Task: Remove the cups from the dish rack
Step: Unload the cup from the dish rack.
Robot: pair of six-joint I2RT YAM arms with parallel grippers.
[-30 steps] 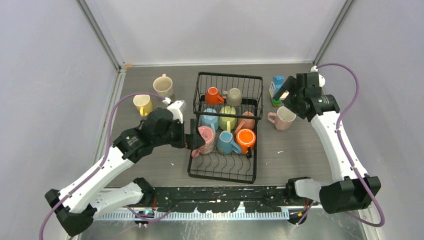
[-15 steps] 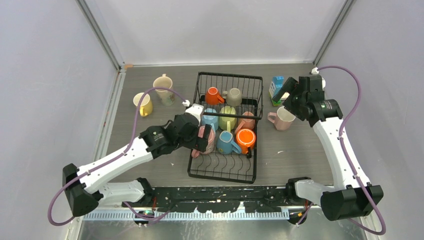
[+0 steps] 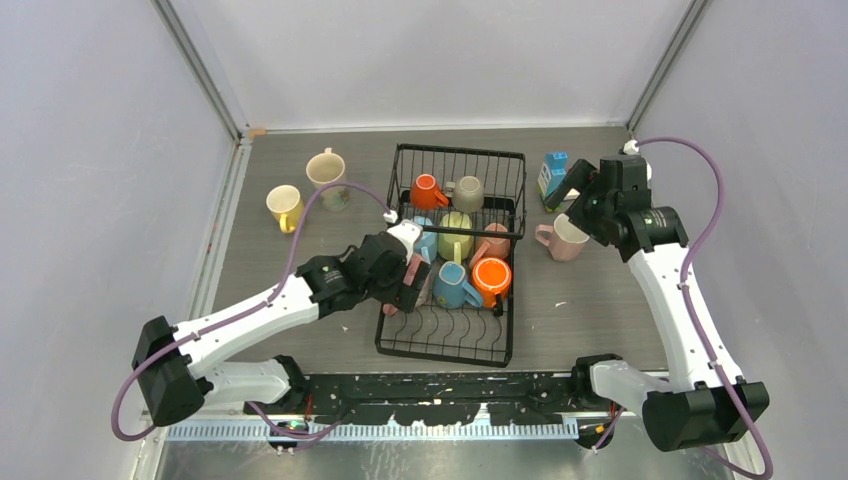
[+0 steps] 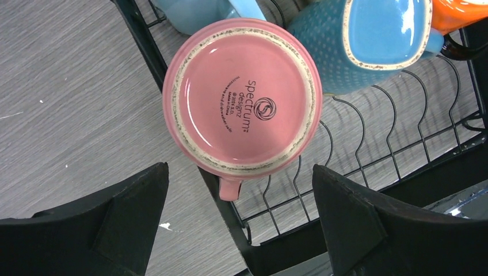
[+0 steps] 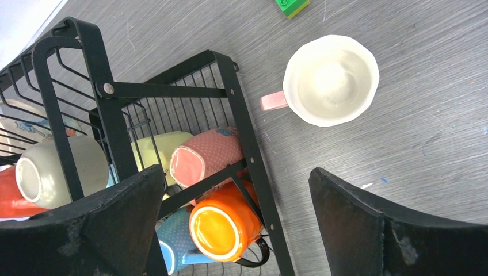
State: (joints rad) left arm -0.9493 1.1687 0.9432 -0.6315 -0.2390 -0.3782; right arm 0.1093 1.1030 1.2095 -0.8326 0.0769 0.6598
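Note:
The black wire dish rack [image 3: 447, 340] stands mid-table and holds several cups. My left gripper [image 3: 408, 282] is open above an upside-down pink cup [image 4: 241, 103] at the rack's left edge [image 4: 230, 213], a finger [image 4: 129, 215] on either side below it, not touching. A blue cup [image 4: 374, 46] lies to the pink cup's right. My right gripper [image 3: 577, 208] is open and empty above an upright pink mug [image 3: 565, 240] on the table, right of the rack. In the right wrist view that mug [image 5: 331, 80] lies beyond the fingers [image 5: 380, 230], and an orange cup [image 5: 221, 224] sits in the rack.
A cream mug [image 3: 326, 170] and a yellow mug [image 3: 285, 207] stand on the table left of the rack. A colourful toy-block figure [image 3: 552, 176] stands at the back right. Grey walls enclose the table on three sides.
My left arm has lowered toward the pink cup at the rack's left edge. My right gripper has shifted slightly over the pink mug.

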